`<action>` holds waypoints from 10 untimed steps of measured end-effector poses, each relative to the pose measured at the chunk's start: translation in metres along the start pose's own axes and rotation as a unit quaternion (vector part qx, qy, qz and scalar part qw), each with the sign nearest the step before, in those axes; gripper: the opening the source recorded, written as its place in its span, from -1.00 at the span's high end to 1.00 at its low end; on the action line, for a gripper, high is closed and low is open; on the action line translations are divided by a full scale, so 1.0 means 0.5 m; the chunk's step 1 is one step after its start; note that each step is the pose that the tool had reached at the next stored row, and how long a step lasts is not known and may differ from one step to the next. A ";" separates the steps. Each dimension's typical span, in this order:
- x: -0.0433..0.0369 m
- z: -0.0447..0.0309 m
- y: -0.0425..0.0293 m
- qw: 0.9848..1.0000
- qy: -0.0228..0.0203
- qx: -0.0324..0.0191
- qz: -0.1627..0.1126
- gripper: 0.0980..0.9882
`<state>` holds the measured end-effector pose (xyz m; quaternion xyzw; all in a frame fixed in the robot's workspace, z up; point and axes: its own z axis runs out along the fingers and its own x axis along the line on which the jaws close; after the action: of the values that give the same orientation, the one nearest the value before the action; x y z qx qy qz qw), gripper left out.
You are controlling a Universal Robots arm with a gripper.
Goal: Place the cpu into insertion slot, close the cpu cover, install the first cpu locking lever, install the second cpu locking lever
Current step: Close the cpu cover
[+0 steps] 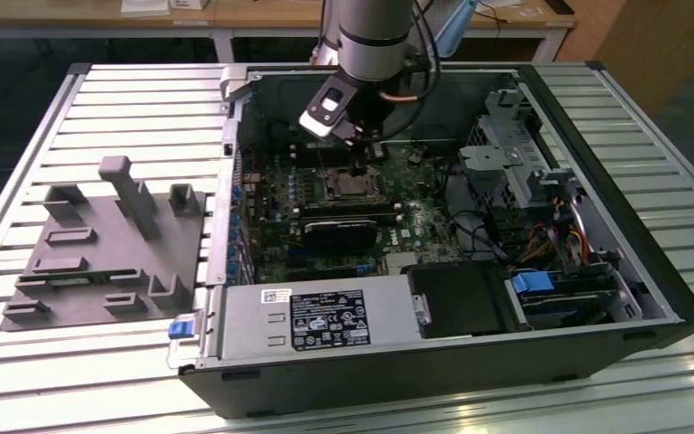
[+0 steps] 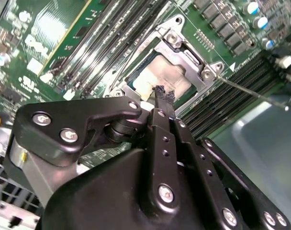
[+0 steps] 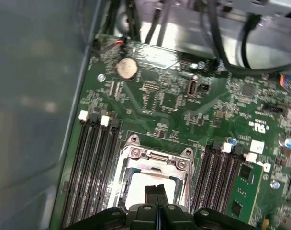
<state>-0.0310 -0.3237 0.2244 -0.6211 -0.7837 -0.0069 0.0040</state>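
Note:
The cpu (image 2: 157,76) shows its dull silver top inside the insertion slot (image 1: 350,187) on the green motherboard. The cpu cover (image 2: 186,50), a silver frame, lies down around the chip, and in the first wrist view the cover (image 3: 155,158) frames the cpu (image 3: 136,187). My gripper (image 2: 163,94) is shut with its black fingertips pressed together and nothing between them. It hangs right over the chip's edge, as the gripper (image 3: 156,188) also shows in the first wrist view and the gripper (image 1: 360,163) in the exterior view. A thin metal lever rod (image 2: 253,92) sticks out from a socket corner above the memory slots.
Long black memory slots (image 3: 95,167) flank the socket on both sides. A dark circuit board (image 1: 341,231) sits just in front of it in the exterior view. The case holds a power supply (image 1: 323,321) and drive cages (image 1: 516,163). A grey fixture plate (image 1: 106,249) lies on the exterior view's left.

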 end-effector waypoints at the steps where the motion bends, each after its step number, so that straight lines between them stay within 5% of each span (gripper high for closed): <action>1: 0.000 0.000 0.000 1.000 0.000 0.000 -0.010 0.99; 5: 0.000 0.000 0.000 0.999 0.000 0.001 -0.046 0.99; 10: 0.000 0.000 0.000 0.996 0.000 0.001 -0.090 0.99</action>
<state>-0.0310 -0.3236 0.2242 -0.5477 -0.8367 -0.0060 0.0043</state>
